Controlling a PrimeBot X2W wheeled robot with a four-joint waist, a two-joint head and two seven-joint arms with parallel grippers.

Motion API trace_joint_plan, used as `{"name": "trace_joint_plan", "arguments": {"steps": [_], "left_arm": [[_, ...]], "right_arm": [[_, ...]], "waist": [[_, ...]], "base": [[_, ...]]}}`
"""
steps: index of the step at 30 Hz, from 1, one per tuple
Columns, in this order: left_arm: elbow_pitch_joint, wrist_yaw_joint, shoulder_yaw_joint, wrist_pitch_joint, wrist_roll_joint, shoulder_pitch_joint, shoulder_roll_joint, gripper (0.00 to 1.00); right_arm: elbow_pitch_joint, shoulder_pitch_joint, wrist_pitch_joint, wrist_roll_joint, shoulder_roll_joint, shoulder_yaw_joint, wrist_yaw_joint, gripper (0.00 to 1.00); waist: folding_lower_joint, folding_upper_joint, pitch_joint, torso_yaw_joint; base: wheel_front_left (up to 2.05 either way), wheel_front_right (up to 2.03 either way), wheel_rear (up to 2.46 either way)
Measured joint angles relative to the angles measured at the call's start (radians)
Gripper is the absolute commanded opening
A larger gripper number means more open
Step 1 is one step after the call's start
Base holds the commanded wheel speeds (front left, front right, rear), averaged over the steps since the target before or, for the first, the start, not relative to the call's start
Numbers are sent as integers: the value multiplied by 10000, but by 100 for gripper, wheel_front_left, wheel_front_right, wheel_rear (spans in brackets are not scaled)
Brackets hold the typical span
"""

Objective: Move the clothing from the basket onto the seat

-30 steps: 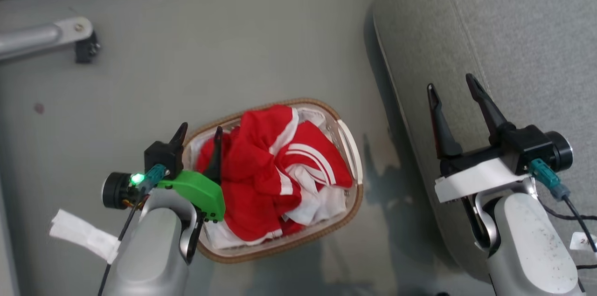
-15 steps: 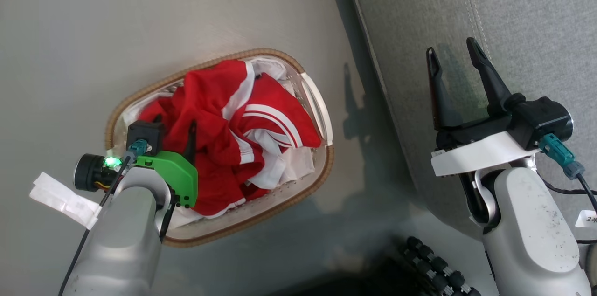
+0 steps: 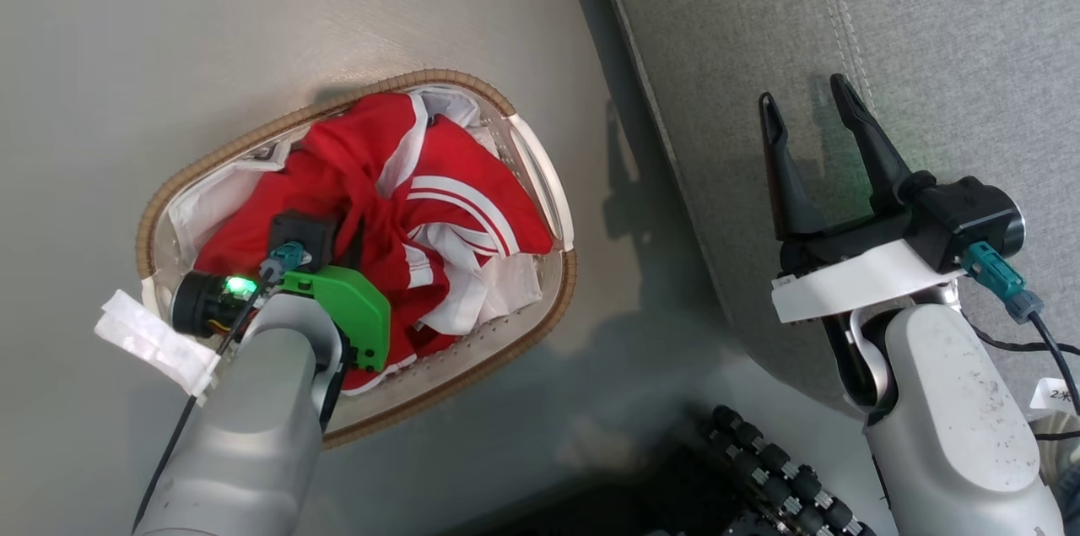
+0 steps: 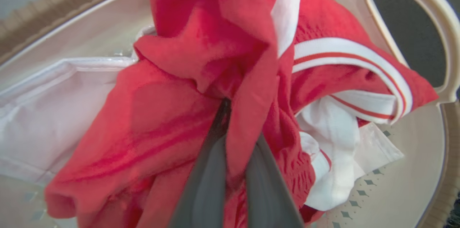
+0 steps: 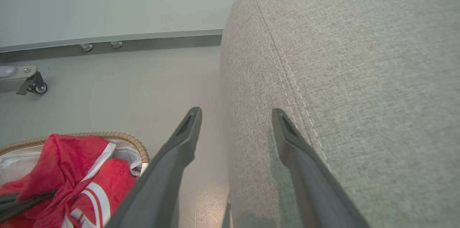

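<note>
Now the left gripper (image 4: 235, 138), spread a second ago, pinches a red fold of the clothing (image 3: 456, 198) still in the basket (image 3: 574, 274) beneath it, ready to lift toward the seat (image 3: 928, 29) beside the spread right gripper (image 3: 803, 93).

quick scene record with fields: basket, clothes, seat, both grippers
basket: on the floor, beside the seat
clothing: red and white, bunched, all inside the basket
left gripper: in the basket, shut on a red fold of the clothing
right gripper: open, empty, above the seat's edge
seat: grey fabric, stitched seam, no garment on the visible part
</note>
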Motion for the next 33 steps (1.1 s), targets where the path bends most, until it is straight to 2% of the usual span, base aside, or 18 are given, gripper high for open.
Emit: {"name": "trace_joint_plan", "arguments": {"steps": [7,14,23,33], "left_arm": [[-368,0,-608,-46,-518,245,-65,0],[-1701,0,-838,-58,-721,1042,219,0],[-3534,0,-1112,-59,-215,2450,543,0],[-4846,0,-1985,-58,63,2718,851,0]], "right_arm": [[199,122,0,-301,4,-69,2,100],[499,732,0,-784,8,-182,2,100],[886,2090,0,-1356,10,-343,2,100],[1122,3465,0,-1557,10,-205,2,100]], "waist": [[0,0,-678,227],[0,0,-1786,491],[-1,0,-3790,861],[-1,0,-6304,1288]], "base": [[0,0,0],[0,0,0],[0,0,0],[0,0,0]]}}
